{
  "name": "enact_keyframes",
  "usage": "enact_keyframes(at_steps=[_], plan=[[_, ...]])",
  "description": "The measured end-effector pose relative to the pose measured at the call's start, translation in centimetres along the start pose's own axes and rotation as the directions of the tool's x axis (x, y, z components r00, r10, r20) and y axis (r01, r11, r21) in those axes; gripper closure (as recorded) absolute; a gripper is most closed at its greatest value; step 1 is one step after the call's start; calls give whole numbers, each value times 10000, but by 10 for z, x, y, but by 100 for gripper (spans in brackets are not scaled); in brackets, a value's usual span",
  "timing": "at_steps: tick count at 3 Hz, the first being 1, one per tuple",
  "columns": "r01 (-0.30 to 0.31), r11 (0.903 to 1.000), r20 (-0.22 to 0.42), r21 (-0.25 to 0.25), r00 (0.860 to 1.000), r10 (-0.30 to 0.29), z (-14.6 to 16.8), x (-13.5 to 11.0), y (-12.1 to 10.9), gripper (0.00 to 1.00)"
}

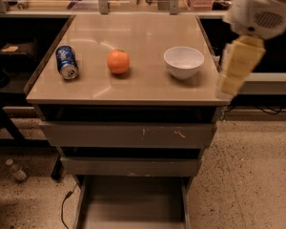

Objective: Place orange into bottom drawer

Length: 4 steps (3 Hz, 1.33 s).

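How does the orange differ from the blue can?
The small round orange fruit sits mid-table; the blue soda can lies on its side, left of it. The orange is a ball, the can a cylinder. Both rest on the tan tabletop, untouched; the gripper hangs beside its right edge.

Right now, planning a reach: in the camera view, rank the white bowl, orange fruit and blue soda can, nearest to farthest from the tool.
The tool hangs beside the tabletop's right edge.
1. Round white bowl, right side.
2. Small round orange, centre.
3. Blue soda can, left.
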<state>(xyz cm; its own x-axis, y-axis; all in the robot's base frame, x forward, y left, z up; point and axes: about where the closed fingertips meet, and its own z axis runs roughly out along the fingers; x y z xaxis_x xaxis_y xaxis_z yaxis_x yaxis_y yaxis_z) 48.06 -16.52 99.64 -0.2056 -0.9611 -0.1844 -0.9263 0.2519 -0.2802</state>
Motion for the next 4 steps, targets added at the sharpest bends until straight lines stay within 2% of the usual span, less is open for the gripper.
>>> enact_keyframes(at_steps=[1, 2, 3, 4], plan=[[722, 9971, 49, 224, 9974, -724, -2, -77, -30, 0], [1244, 9909, 466, 514, 9908, -1268, -9, -113, -33, 0], [1153, 9916, 1046, 594, 9871, -1211, -1, -122, -43, 0], [934, 9948, 2015, 406, 9744, -997, 18, -149, -71, 0]])
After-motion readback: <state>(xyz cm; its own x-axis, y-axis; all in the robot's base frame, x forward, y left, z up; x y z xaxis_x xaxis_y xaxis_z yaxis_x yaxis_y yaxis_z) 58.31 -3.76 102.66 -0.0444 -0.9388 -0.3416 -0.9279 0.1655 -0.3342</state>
